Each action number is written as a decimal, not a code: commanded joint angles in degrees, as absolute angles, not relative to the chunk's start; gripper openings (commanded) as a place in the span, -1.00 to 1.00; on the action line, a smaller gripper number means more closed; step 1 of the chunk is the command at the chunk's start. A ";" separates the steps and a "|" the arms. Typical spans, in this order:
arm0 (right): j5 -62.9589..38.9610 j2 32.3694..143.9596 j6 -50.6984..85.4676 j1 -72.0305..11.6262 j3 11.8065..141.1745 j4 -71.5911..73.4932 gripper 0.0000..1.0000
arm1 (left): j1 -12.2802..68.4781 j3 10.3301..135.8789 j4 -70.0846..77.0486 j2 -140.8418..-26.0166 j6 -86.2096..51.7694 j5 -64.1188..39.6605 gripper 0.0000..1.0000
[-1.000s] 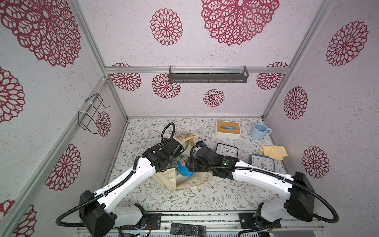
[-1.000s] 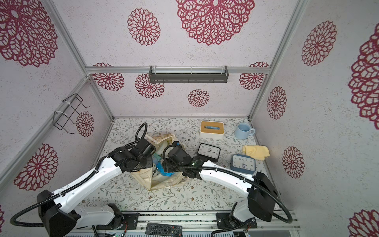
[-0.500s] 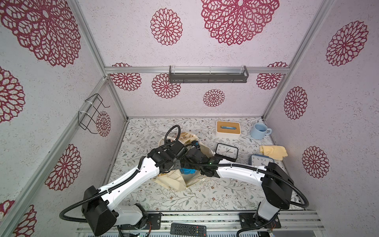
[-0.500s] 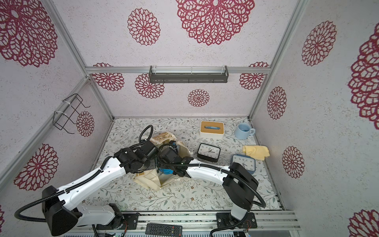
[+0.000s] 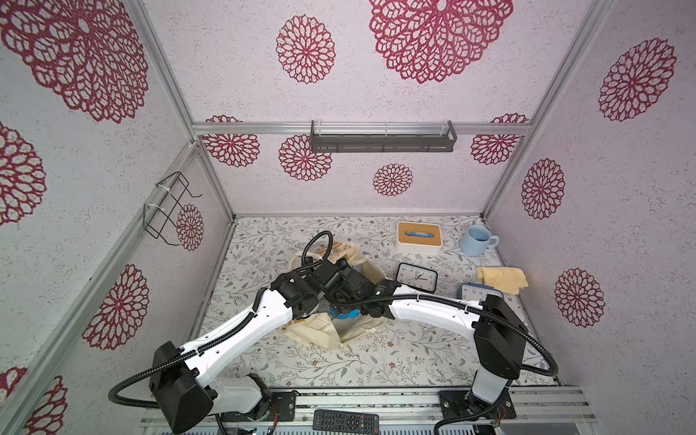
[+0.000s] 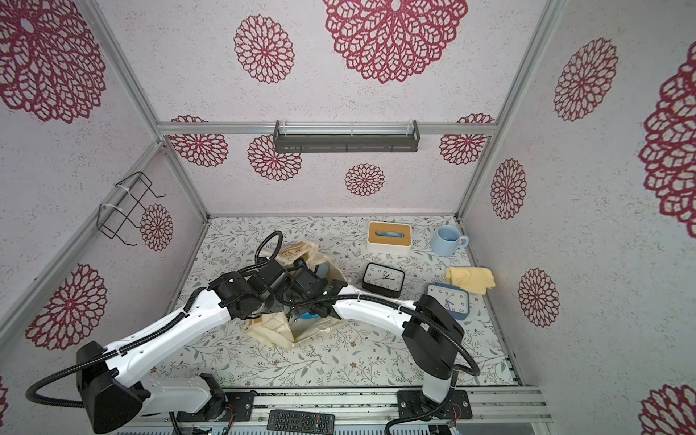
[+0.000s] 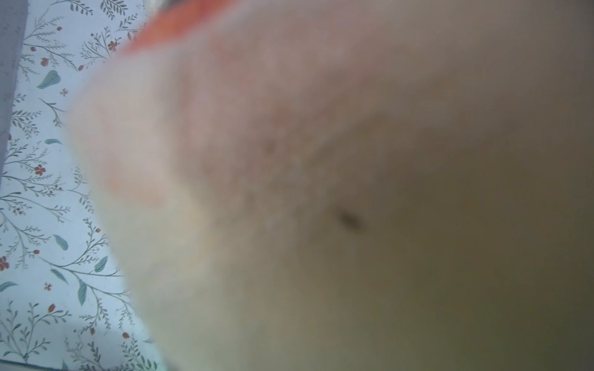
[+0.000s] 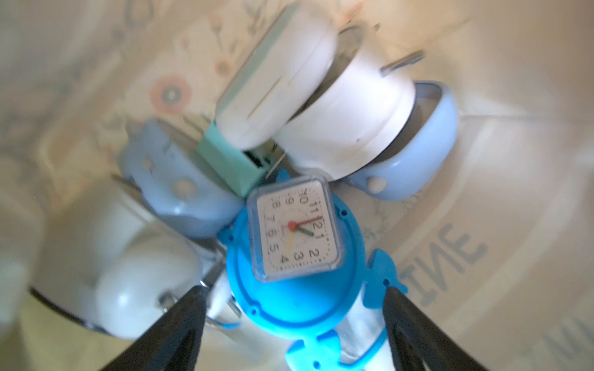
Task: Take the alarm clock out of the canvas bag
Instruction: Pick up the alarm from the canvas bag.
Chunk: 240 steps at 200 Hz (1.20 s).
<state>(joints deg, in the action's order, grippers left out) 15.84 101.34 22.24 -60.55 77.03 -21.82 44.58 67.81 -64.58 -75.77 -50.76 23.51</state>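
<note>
The cream canvas bag [image 5: 320, 333] [image 6: 277, 331] lies mid-table with its mouth held open. My left gripper is hidden under its wrist [image 5: 297, 293] at the bag's left rim and is shut on the cloth. Blurred bag cloth [image 7: 289, 192] fills the left wrist view. My right gripper [image 8: 295, 308] is inside the bag and open. Its black fingers [image 8: 180, 321] stand on either side of a bright blue alarm clock [image 8: 294, 234] with a square white face, apart from it. That clock [image 5: 344, 313] shows only as a blue patch in both top views.
More clocks lie in the bag: a pale blue one [image 8: 180, 189] and a white one [image 8: 337, 106]. On the table stand a black clock [image 5: 417, 277], a blue clock [image 6: 448, 297], a tissue box [image 5: 418, 238], a mug [image 5: 475, 240] and a yellow cloth [image 5: 502, 278]. A remote [image 5: 345, 421] lies on the front rail.
My right arm has swung left and gone further into the bag, and its jaws have opened wider. The left arm has shifted slightly with the bag's rim.
</note>
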 commanded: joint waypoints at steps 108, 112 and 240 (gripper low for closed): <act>9.12 107.10 4.77 -58.93 74.11 -10.90 0.75 | 45.65 67.01 -68.91 -70.34 -44.64 28.92 -1.00; 9.01 107.60 5.02 -58.77 74.30 -10.63 0.75 | 45.62 67.06 -68.82 -70.31 -44.37 28.84 -1.00; 8.03 102.44 8.61 -57.74 72.54 -10.63 0.01 | 45.52 68.03 -68.55 -71.41 -42.54 30.36 -1.00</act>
<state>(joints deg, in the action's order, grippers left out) 8.51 108.18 8.58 -57.36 73.23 -10.07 44.64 67.35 -68.16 -71.61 -43.53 27.42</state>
